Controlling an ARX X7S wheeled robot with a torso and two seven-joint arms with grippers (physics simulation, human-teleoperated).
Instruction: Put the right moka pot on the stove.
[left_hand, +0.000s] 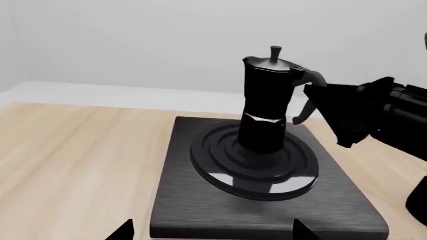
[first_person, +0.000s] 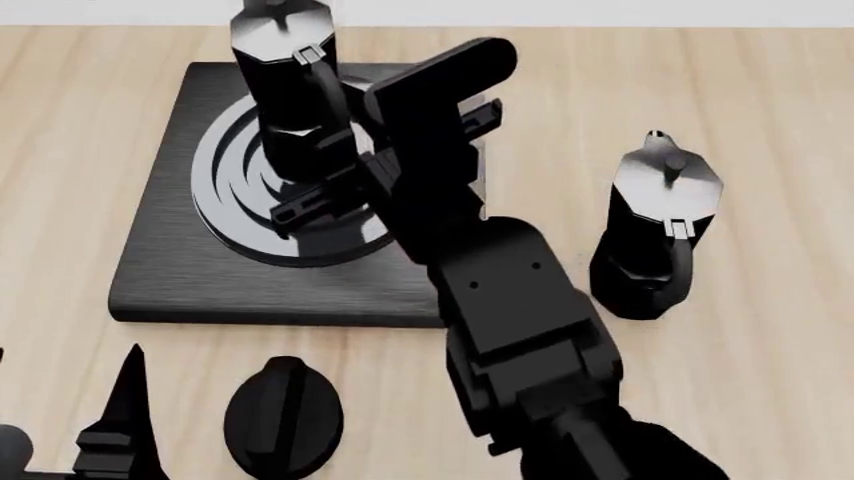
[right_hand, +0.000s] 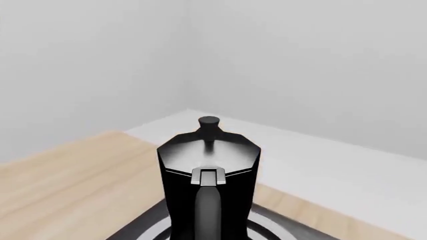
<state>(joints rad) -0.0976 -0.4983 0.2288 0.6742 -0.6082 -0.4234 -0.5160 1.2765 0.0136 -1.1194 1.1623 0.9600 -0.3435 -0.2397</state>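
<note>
So from where I'm sitting, the right moka pot (first_person: 283, 80) is standing upright on the stove (first_person: 180, 275), right in the middle of the grey ring burner (first_person: 234, 215). In the left wrist view it's sitting flat on the rings, lid knob pointing straight up, nothing tilting.

My right pincer (first_person: 320, 185) is hanging right at the pot – the arm is reaching in across the near right part of the stove and the fingers are sitting at the handle side, down around the pot's lower body. In the left wrist view the pincer (left_hand: 333, 112) is showing just beside the curved handle (left_hand: 308, 97), close enough that I can't say if it's touching or just clear of it. Honestly I can't tell if the jaws are spread or pressed onto the handle – the right wrist camera is only giving me the pot's lid and handle dead centre and close up, no fingertips showing.

The left pincer (first_person: 114, 420) is hovering low over the near left of the desk (first_person: 747, 400), with its fingertips spread apart and nothing between them, close to the stove's front edge.

The other moka pot (first_person: 654, 230) is standing on the desk off to the right of the stove, and the black oval knob (first_person: 283, 415) is lying in front of the stove.
</note>
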